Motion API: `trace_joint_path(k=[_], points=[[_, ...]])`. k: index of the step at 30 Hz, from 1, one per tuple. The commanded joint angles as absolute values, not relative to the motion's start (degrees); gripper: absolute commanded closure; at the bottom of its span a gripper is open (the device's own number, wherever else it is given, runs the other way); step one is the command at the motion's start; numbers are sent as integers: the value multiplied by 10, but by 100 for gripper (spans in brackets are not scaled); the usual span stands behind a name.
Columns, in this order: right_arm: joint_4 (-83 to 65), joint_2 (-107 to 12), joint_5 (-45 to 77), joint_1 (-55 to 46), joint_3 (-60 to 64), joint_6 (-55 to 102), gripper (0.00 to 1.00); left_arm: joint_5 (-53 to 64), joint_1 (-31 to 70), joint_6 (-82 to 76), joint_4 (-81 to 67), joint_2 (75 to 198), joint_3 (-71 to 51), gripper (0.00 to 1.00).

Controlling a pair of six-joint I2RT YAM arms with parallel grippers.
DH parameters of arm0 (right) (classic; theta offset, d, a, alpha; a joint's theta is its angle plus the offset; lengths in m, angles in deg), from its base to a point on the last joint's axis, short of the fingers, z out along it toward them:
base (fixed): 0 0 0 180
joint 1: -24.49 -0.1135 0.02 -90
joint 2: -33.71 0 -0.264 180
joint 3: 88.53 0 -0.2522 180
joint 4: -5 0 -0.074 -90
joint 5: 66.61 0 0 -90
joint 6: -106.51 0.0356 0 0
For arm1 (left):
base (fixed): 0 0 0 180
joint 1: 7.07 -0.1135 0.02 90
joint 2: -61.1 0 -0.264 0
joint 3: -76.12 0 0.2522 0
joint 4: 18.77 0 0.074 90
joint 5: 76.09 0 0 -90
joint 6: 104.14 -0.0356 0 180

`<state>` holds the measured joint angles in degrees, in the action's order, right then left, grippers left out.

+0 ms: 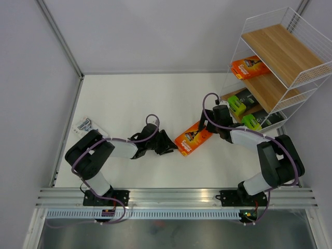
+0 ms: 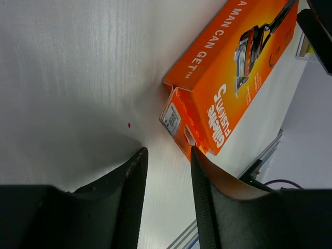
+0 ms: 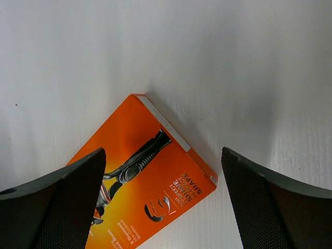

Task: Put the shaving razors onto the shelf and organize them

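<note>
Top external view: orange cardboard razor pack (image 1: pixel 193 140) lies flat on the white table (image 1: pixel 129 98), short of the white wire shelf with wooden boards (image 1: pixel 282 49). Its long axis runs slantwise from my left gripper (image 2: pixel 167 153) toward my right gripper (image 3: pixel 163 151). Right jaws stand wide above the pack's far end, which sits skewed between them. Left jaws are narrow and empty at the near end; one finger (image 2: pixel 205 176) may touch a corner.

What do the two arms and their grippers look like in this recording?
The left arm and right arm share black joints, white link shells and a looping purple cable. The fingers are broad black wedges, finely meshed in the right wrist view.
</note>
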<state>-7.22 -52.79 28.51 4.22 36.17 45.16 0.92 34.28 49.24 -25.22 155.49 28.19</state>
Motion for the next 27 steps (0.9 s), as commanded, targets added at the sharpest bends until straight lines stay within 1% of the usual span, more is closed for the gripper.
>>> trace_joint_path(k=[1,2,10,12,14,20,21,27], points=[[-21,-539,257,48,373,445,2,27,349,527,-308,1587,269,56],[-13,-541,253,49,375,443,2,26,351,530,-313,1594,268,57],[-2,-542,208,56,400,467,12,34,356,533,-337,1629,257,59],[-3,-537,202,56,414,476,17,36,356,529,-336,1632,254,61],[-5,-524,198,56,432,488,18,48,355,521,-325,1632,246,64],[-46,-465,211,56,469,538,18,64,344,500,-311,1633,228,69],[-48,-448,211,56,483,553,19,63,336,501,-314,1637,228,71],[-52,-400,219,56,525,578,20,49,317,498,-324,1644,232,71]])
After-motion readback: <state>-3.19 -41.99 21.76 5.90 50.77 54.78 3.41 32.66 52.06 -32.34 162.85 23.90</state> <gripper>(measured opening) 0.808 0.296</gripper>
